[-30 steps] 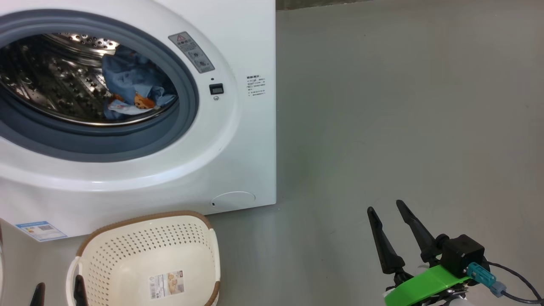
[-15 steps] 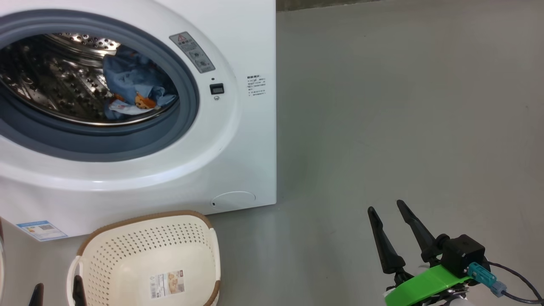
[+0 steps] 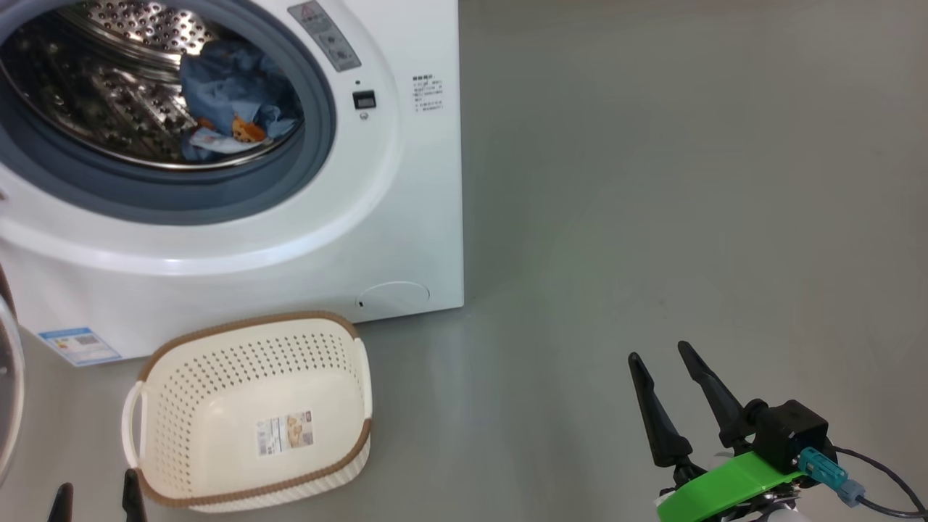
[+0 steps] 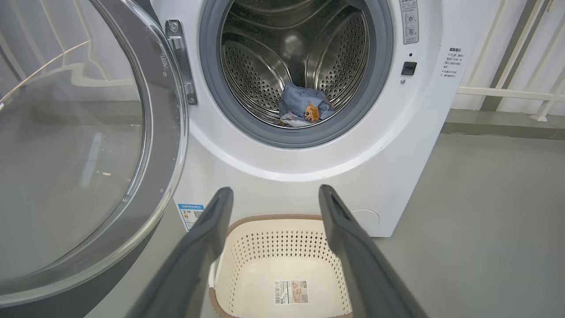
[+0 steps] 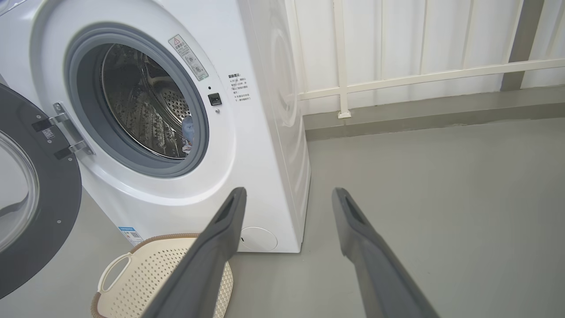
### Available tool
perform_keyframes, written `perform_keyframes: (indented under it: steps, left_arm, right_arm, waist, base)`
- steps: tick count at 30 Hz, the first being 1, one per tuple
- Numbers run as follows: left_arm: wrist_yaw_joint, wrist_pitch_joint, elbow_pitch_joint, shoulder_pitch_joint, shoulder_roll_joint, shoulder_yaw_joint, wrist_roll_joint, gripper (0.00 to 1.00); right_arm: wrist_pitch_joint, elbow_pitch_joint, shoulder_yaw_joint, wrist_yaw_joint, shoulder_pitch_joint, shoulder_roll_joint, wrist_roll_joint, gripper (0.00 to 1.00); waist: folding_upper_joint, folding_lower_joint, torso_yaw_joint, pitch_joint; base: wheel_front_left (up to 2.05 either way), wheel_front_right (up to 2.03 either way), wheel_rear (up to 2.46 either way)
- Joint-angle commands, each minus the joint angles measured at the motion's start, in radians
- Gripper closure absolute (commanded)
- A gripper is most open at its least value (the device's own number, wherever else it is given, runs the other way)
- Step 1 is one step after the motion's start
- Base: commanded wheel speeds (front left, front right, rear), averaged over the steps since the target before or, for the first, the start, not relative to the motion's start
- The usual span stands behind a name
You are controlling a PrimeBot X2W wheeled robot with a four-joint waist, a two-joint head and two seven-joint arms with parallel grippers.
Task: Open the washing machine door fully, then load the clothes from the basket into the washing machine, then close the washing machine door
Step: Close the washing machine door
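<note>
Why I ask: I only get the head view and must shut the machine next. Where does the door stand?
Observer: The door is swung wide open to the left of the opening, hanging on its hinge.
Operator: Is the left hand free to push it?
Observer: The left hand is open and empty, pointing toward the machine and the basket.
Operator: What lies past the machine's right side?
Observer: A white railing runs along the wall there.
</note>
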Motion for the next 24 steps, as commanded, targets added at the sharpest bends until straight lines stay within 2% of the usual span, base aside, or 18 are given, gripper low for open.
perform_keyframes:
  steps: [1,9,24]
  left_arm:
    - [0.007,-0.005,-0.019,-0.038,0.008,0.034,-0.005,0.0]
    - [0.013,-0.005,-0.017,-0.04,0.008,0.029,-0.008,0.0]
    - [0.026,-0.005,-0.029,-0.043,0.008,0.056,-0.019,0.0]
  right_arm:
    - [-0.005,-0.022,0.019,0.002,-0.015,0.001,-0.005,0.0]
    - [-0.005,-0.022,0.016,0.002,-0.014,0.001,-0.005,0.0]
    - [-0.005,-0.03,0.015,0.002,-0.007,0.001,-0.01,0.0]
  waist:
    - [0.0,0.0,0.001,0.0]
    - [0.0,0.0,0.006,-0.001]
    - [0.0,0.0,0.044,-0.008]
  base:
    - [-1.22,1.22,0.0]
    - [-0.65,0.65,0.0]
    - [-0.01,0.01,0.0]
